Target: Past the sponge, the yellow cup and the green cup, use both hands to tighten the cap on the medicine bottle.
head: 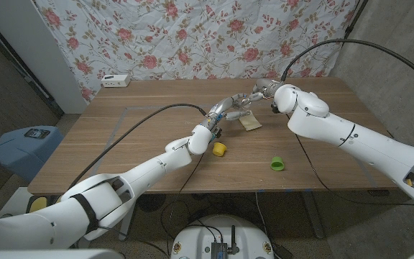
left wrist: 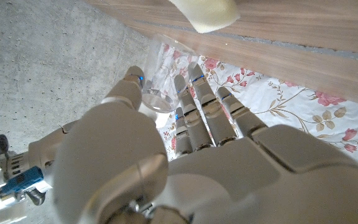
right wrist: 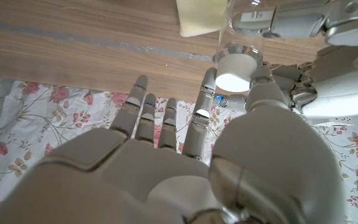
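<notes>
Medicine bottle (right wrist: 238,59): a small clear-walled bottle with a white cap (right wrist: 236,70), held up off the desk (head: 157,137) between the two hands, beyond the yellow cup (head: 220,149) and green cup (head: 277,164) and just beside the sponge (head: 250,122) in the head view; in the left wrist view we see its transparent body (left wrist: 160,74) against the floral cloth.

Left hand (head: 225,111): fingers (left wrist: 197,93) and thumb wrapped round the clear body; we judge it to be holding the bottle. Right hand (head: 264,90): thumb and a finger close on either side of the cap in the right wrist view, remaining fingers (right wrist: 145,106) spread; we read this as a pinch on the cap, though contact on the far side is hidden.

Handling, as we judge it: light, probably thin rigid plastic; smooth wall, so slippery under twist; too hard a squeeze could deform it or pop it out of the grasp. Best hold: left hand low and encircling the body to resist rotation; right hand on the cap's rim only, where any ribbing would give purchase; ribbing itself too small to tell. Risk: body spinning with the cap; bottle dropping onto the sponge or desk.
</notes>
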Controlling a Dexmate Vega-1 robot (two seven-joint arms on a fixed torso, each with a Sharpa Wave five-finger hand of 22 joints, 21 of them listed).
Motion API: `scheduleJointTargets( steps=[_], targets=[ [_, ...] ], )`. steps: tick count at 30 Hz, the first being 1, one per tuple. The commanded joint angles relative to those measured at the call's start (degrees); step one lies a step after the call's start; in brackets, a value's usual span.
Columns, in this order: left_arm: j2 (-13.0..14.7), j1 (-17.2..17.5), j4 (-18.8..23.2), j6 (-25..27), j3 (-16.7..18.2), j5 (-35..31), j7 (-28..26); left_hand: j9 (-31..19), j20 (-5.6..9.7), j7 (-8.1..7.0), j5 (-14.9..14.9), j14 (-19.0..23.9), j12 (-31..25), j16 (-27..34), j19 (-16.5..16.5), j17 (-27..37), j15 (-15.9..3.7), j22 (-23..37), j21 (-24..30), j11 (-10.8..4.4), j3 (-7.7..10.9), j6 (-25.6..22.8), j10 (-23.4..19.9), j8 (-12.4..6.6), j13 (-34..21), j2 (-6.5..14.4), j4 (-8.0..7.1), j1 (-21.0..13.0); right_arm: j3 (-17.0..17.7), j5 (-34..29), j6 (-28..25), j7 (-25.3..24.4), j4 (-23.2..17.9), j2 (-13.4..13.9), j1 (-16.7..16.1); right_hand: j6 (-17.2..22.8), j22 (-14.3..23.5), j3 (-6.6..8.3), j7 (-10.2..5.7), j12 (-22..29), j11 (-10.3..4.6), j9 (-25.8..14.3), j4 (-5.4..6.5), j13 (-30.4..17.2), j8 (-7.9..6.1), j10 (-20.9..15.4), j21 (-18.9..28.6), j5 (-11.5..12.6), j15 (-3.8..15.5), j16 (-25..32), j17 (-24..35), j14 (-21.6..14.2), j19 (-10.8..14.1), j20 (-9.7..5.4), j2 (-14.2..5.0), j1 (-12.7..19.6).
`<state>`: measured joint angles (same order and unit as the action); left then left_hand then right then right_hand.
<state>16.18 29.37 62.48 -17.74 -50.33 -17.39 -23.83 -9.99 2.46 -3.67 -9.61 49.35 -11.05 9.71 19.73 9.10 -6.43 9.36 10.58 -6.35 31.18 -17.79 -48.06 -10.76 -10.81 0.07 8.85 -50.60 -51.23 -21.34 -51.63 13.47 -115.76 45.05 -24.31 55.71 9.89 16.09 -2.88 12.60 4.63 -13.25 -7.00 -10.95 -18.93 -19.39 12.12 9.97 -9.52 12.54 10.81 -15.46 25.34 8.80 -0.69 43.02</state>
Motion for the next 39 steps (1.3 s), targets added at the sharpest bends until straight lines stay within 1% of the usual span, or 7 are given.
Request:
scheduleJointTargets(
  steps=[1, 5, 8, 12, 24, 27, 39],
  targets=[
    [0.1, 0.7, 0.9, 0.6, 0.1, 0.0, -0.5, -0.2, 2.56, -0.38, -0.4, 0.5, -0.2, 0.2, -0.2, 0.1, -4.37, 0.1, 0.0, -2.55, 0.17, -0.3, -2.8, 0.03, -0.2, 0.4, -0.15, -0.1, -0.2, 0.2, -0.6, -1.5, 0.1, -0.5, -0.2, 2.3, 0.1, 0.03, -0.95, 0.6, -0.02, 0.0, 0.37, 0.0, -0.66, -1.2, 0.2, 0.3, -0.11, 0.4, 0.1, -0.9, 0.5, -0.18, -0.04, -0.6],
    [0.3, 1.0, 1.4, 0.9, 0.2, -0.1, -0.5, -0.2, 2.59, -0.44, -0.4, 0.5, -0.2, 0.2, -0.2, 0.1, -4.41, 0.1, 0.0, -2.52, 0.16, -0.2, -2.8, 0.04, -0.2, 0.4, -0.13, -0.1, -0.1, 0.6, -0.8, -1.7, 0.0, -0.6, -0.3, 2.7, 0.2, -0.03, -0.6, 0.6, -0.14, 0.1, 0.36, 0.1, -0.74, -1.6, 0.2, 0.3, 0.02, 0.4, 0.1, -1.3, 0.7, -0.26, -0.04, -0.8],
    [0.3, 1.0, 1.4, 0.8, 0.2, -0.2, -0.6, -0.2, 2.63, -0.51, -0.4, 0.5, -0.2, 0.2, -0.2, 0.1, -4.46, 0.1, 0.0, -2.49, 0.16, -0.3, -2.8, 0.0, -0.2, 0.4, -0.11, -0.1, 0.1, 0.8, -1.1, -2.3, 0.0, -0.8, -0.5, 3.3, 0.2, -0.1, -0.71, 0.6, -0.11, 0.1, 0.35, 0.1, -0.89, -2.0, 0.2, 0.3, 0.05, 0.5, 0.1, -1.5, 0.8, -0.29, 0.0, -0.9],
    [0.3, 0.9, 1.2, 0.7, 0.2, -0.2, -0.6, -0.2, 2.59, -0.41, -0.4, 0.4, -0.2, 0.2, -0.3, 0.0, -4.45, 0.1, 0.0, -2.44, 0.15, -0.3, -2.8, 0.03, -0.2, 0.3, -0.1, -0.1, -0.2, 0.6, -1.4, -3.0, -0.1, -0.9, -0.6, 5.4, 0.2, -0.28, -0.94, 0.7, -0.09, 0.2, 0.36, 0.1, -1.52, -3.0, 0.1, 0.4, 0.15, 0.5, 0.1, -2.1, 1.0, -0.27, 0.05, -1.5],
    [0.3, 0.9, 1.2, 0.6, 0.2, -0.2, -0.6, -0.2, 2.6, -0.35, -0.4, 0.5, -0.2, 0.2, -0.2, 0.1, -4.35, 0.1, 0.0, -2.32, 0.14, -0.3, -2.7, 0.02, -0.2, 0.3, -0.1, -0.1, -0.8, -0.3, -3.1, -5.3, -0.6, -1.3, -0.9, 9.2, 0.2, -0.74, -0.57, 0.8, -0.36, 0.5, 0.35, 0.1, -2.57, -5.5, 0.1, 0.4, 0.29, 0.7, 0.1, -4.1, 1.9, -0.33, 0.29, -2.6],
    [0.2, 0.8, 1.0, 0.4, 0.2, -0.2, -0.7, -0.2, 2.54, -0.35, -0.4, 0.5, -0.2, 0.2, -0.3, 0.0, -4.34, 0.1, 0.0, -2.39, 0.16, -0.3, -2.7, 0.03, -0.2, 0.4, -0.11, -0.1, -1.0, -0.5, -3.3, -5.9, -0.5, -1.4, -0.9, 10.0, 0.2, -0.98, -0.55, 0.8, -0.23, 0.6, 0.28, 0.1, -2.78, -6.1, 0.1, 0.4, 0.39, 0.7, 0.1, -4.4, 1.9, -0.3, 0.7, -2.9],
    [0.3, 0.8, 0.9, 0.4, 0.3, 0.0, -0.7, -0.2, 2.58, -0.43, -0.4, 0.5, -0.2, 0.2, -0.3, 0.1, -4.28, 0.1, 0.0, -2.36, 0.18, -0.3, -2.8, 0.02, -0.2, 0.4, -0.16, -0.1, -2.5, -1.5, -4.9, -6.5, 0.3, -2.5, 0.1, 12.7, 0.2, -1.63, -0.77, 0.8, -0.69, 0.8, -0.01, 0.1, -3.54, -7.8, 0.1, 0.3, 0.63, 0.8, 0.0, -5.7, 2.6, -0.27, 1.91, -3.8]
  ],
)
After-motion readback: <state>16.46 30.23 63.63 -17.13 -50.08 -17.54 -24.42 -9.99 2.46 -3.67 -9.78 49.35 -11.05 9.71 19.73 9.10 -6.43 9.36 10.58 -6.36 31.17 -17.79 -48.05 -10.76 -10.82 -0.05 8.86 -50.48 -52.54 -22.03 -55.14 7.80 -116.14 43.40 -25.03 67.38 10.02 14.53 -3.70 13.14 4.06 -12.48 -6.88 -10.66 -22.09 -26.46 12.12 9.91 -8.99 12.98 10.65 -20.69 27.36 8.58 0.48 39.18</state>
